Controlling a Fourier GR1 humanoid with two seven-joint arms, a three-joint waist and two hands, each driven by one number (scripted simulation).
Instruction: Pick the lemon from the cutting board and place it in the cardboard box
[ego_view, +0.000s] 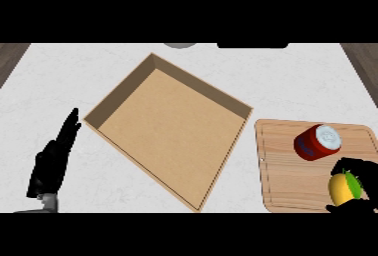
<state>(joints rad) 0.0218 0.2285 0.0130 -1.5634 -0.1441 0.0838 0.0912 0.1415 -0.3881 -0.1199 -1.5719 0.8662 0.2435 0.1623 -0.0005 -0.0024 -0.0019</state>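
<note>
Fingers (353, 165) of the right hand (359, 186) curl round the lemon (341, 189), dark digits arching over its top and a dark mass below it, so the fruit reads as gripped rather than merely touched. Lemon sits at the near right corner of the cutting board (295, 185), yellow with a green patch on its right flank; whether it rests on the wood or is lifted clear, cannot tell. Left hand (55, 160) shows at the left of the view, fingers straight and upward, holding nothing, resting. 1 red can (317, 141) stands upright on the board just beyond the lemon, between the fruit and the cardboard box (170, 125), which stands open just left of the board. Risks, as judgement: 1) a low sweep toward the box could clip the can and topple it, since it lies close to the direct path; 2) the box's near wall stands up from the counter, so a carry without enough lift could catch its rim; 3) much of the lemon is hidden by the fingers and contact cannot be confirmed, so the round fruit may shift in transit.
</note>
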